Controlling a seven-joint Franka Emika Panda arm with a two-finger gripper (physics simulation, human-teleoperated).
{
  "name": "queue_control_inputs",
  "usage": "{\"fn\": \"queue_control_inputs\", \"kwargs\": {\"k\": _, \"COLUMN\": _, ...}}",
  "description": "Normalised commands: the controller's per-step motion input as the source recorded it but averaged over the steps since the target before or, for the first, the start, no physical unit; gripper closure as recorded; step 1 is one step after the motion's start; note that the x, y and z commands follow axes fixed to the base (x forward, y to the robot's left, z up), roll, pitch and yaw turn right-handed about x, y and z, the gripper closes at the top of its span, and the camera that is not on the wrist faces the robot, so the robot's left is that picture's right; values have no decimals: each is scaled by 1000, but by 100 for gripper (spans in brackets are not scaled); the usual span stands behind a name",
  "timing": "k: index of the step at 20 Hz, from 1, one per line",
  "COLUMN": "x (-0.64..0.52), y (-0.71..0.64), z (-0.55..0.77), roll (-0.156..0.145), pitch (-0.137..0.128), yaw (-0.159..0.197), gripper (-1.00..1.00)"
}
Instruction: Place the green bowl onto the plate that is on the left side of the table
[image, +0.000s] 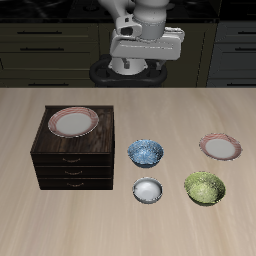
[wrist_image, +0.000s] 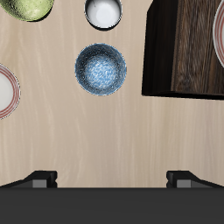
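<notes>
The green bowl (image: 204, 187) is a mottled yellow-green bowl standing on the table near the front edge; only part of it (wrist_image: 26, 7) shows in the wrist view. The left plate (image: 220, 147), pink-rimmed, lies flat on the table just behind the bowl, and also shows in the wrist view (wrist_image: 4, 90). My gripper (image: 138, 66) hangs high over the back of the table, far from both. In the wrist view the gripper (wrist_image: 112, 179) has its fingertips (wrist_image: 39, 178) wide apart and holds nothing.
A dark wooden drawer cabinet (image: 55, 158) (wrist_image: 179, 61) carries a second pink-rimmed plate (image: 73, 122) (wrist_image: 219, 35). A blue patterned bowl (image: 145, 152) (wrist_image: 101, 69) and a small white bowl (image: 147, 189) (wrist_image: 102, 11) stand between the cabinet and the green bowl.
</notes>
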Motion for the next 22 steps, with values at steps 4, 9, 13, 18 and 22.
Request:
{"fn": "queue_control_inputs", "kwargs": {"k": 4, "x": 128, "y": 234, "z": 77, "roll": 7, "pitch": -1, "yaw": 2, "gripper": -100}}
{"fn": "queue_control_inputs", "kwargs": {"k": 9, "x": 198, "y": 301, "z": 140, "roll": 14, "pitch": -16, "yaw": -4, "gripper": -100}}
{"fn": "queue_control_inputs", "kwargs": {"k": 13, "x": 211, "y": 274, "z": 90, "roll": 14, "pitch": -14, "yaw": 6, "gripper": -100}}
{"fn": "queue_control_inputs", "kwargs": {"k": 18, "x": 272, "y": 319, "z": 41, "roll": 22, "pitch": 3, "yaw": 1, "gripper": -100}}
{"fn": "queue_control_inputs", "kwargs": {"k": 22, "x": 203, "y": 178, "z": 36, "roll": 17, "pitch": 0, "yaw": -13, "gripper": -100}}
